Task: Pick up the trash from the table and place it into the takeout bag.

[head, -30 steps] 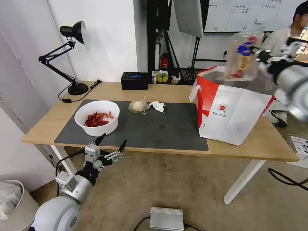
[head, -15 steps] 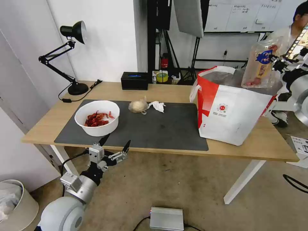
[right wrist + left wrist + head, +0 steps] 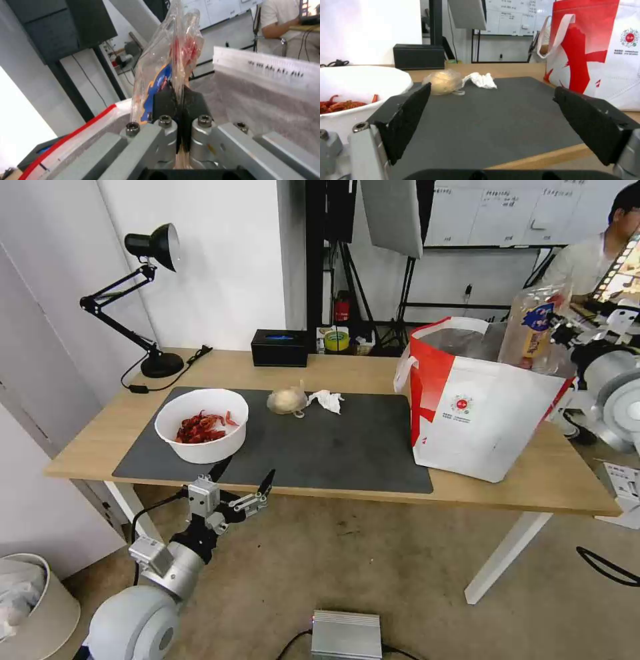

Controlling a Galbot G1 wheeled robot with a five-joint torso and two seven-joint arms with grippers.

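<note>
Trash on the surface and at the takeout bag

The clear plastic bag is held up at the takeout bag's open foil-lined mouth, pinched by the right claw. On the dark mat, the white bowl of red crayfish shells sits left; the yellowish bag and tissue wad lie just beside each other, farther back.
</note>
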